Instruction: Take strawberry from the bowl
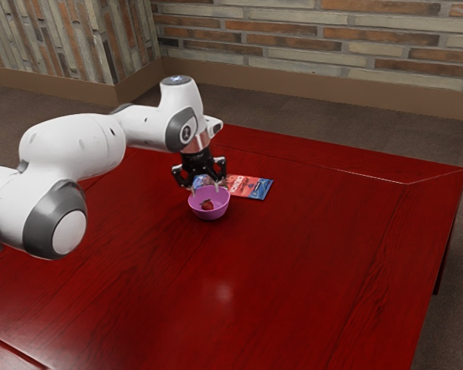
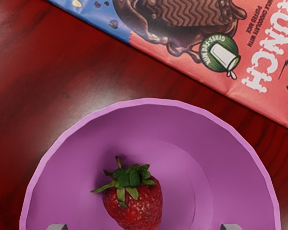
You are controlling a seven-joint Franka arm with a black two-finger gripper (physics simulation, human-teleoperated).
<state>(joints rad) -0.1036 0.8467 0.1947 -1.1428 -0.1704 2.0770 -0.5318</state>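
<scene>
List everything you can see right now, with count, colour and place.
strawberry: one, red with green leaves, inside the bowl
bowl: one, purple-pink, on the table, beside the wrapped bar
wrapped bar: one, coral and blue, flat on the table
table: one, glossy dark red, under bowl and bar
wall: brick, brown and grey, beyond the table
floor: brownish, around the table
arm: one, white and grey, from the exterior view's left
jaws: one pair, black, open above the bowl

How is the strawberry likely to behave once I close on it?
The strawberry looks plump and fleshy, so it would probably bruise under a hard squeeze. Its rounded, tapering body may roll on the smooth bowl's floor if nudged off-centre. The leafy cap looks thin and might bend or tear.
</scene>
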